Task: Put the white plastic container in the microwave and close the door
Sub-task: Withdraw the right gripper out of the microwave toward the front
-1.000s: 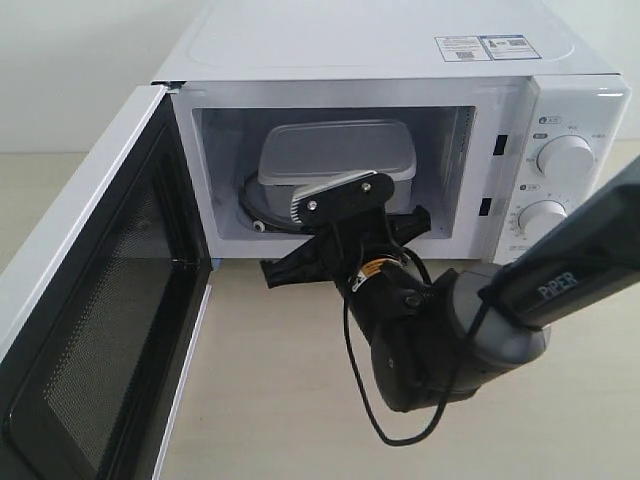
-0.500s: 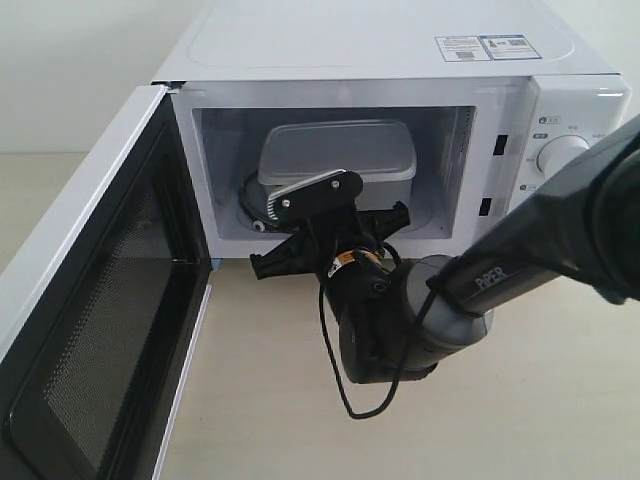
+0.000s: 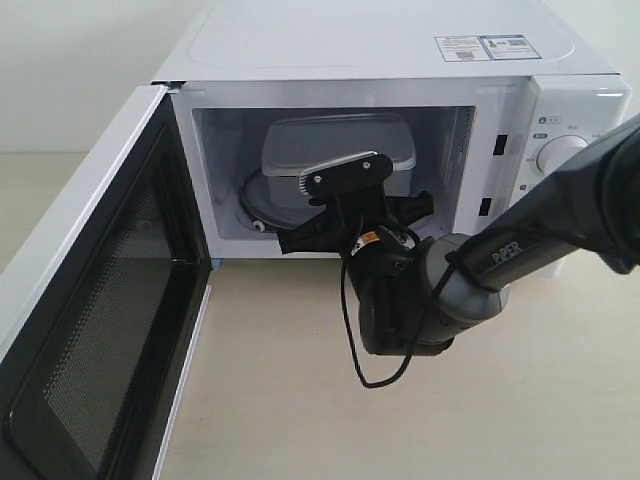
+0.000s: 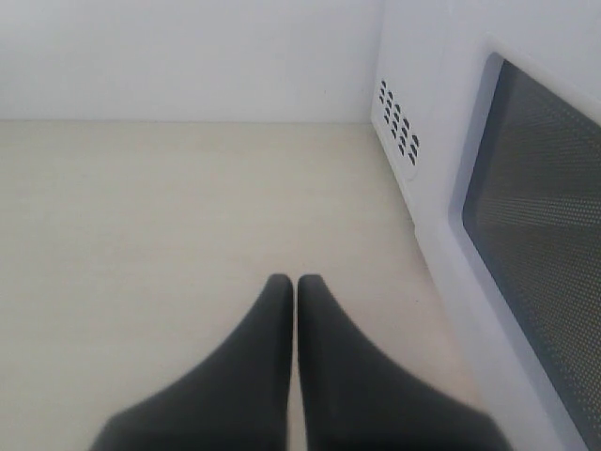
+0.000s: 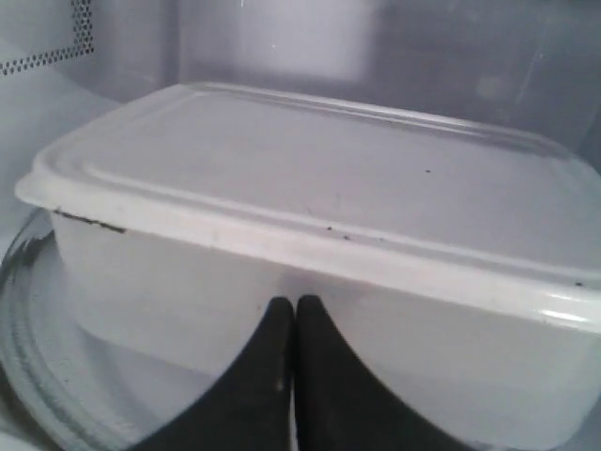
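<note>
The microwave [image 3: 380, 40] stands with its door [image 3: 90, 300] swung wide open to the left. Inside, the white plastic container [image 3: 340, 140] lies lidded on the glass turntable [image 3: 255, 200]. My right arm's wrist [image 3: 385, 290] reaches into the cavity mouth and hides its own fingers in the exterior view. In the right wrist view my right gripper [image 5: 296, 303] is shut and empty, its tips pressed against the near side wall of the container [image 5: 310, 178]. My left gripper [image 4: 296, 280] is shut and empty, low over the table beside the door's outer face [image 4: 545, 216].
A round dial [image 3: 562, 152] shows on the control panel to the right, partly behind my right arm. A black cable loop [image 3: 375, 375] hangs from the right wrist over the beige table [image 3: 280, 420]. The open door takes up the left front area.
My right wrist swung left, then pushed forward into the cavity mouth. The container seems to sit slightly deeper on the turntable. The gripper stayed shut.
</note>
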